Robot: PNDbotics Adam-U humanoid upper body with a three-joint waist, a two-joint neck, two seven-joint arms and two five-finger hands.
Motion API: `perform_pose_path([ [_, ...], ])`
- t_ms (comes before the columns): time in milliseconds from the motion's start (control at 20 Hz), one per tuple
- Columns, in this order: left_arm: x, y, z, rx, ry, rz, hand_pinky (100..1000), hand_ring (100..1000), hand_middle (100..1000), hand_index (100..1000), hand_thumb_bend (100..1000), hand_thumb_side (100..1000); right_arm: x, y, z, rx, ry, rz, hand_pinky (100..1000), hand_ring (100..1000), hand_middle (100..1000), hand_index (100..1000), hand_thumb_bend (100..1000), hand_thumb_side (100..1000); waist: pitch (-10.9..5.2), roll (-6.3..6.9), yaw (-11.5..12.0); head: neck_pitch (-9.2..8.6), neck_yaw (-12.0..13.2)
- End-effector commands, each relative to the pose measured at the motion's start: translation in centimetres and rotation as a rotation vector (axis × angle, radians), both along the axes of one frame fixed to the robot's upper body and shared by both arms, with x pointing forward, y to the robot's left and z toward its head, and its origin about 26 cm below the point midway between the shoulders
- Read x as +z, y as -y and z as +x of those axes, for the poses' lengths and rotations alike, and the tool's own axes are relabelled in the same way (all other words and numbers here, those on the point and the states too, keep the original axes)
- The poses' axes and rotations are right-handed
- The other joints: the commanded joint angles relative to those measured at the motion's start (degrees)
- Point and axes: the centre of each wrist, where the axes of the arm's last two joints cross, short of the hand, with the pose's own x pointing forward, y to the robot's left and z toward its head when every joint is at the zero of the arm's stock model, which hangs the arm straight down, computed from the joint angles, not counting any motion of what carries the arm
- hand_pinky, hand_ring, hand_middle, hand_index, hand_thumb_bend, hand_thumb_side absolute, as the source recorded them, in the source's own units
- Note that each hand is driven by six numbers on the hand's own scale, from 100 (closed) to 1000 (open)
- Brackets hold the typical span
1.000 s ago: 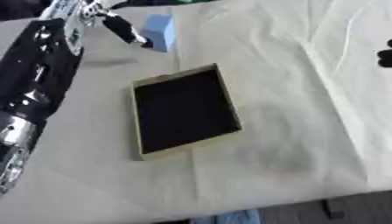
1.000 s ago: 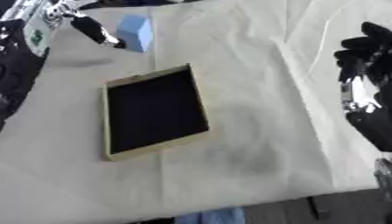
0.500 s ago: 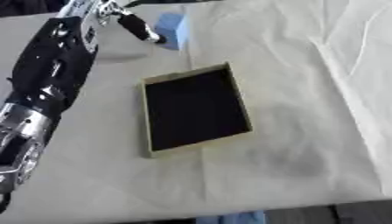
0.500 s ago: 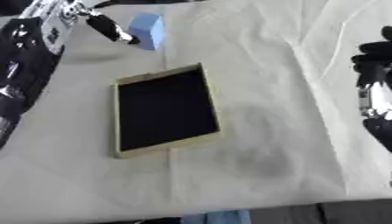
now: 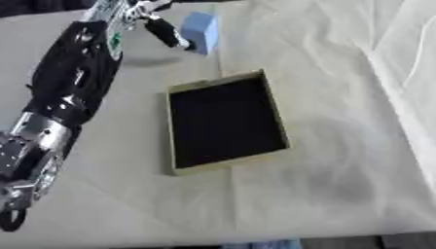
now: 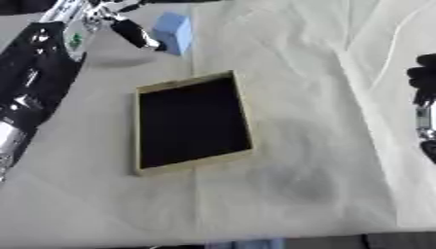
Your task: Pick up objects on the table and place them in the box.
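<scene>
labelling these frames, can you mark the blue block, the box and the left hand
blue block (image 5: pixel 201 30): left eye view, its front face
box (image 5: pixel 223 121): left eye view, its dark floor
left hand (image 5: pixel 162 30): left eye view, a dark finger beside the block

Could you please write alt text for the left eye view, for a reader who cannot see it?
The robot's left hand reaches to the far side of a cloth-covered table, its dark fingers close to a light blue block. Nearer the camera lies a shallow box with a tan rim and black inside, holding nothing. The right hand is out of this view.
</scene>
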Motion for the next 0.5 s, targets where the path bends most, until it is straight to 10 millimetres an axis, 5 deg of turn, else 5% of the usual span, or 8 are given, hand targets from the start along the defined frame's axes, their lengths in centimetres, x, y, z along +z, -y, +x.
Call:
perform_pose_path([
  [50,1.58,-0.27,-0.04,0.005,0.051,-0.001,911,866,850,952,585,494,0.83,-0.20,-0.15,0.012,0.033,-0.007,706,709,696,892,100,475,-0.80,-0.13,-0.15,-0.20,0.20],
  [500,1.33,-0.09,0.02,0.007,0.066,0.018,922,865,848,948,547,492,1.06,-0.41,-0.03,0.021,0.040,-0.004,707,709,696,893,100,476,-0.13,0.16,-0.71,0.40,0.15],
])
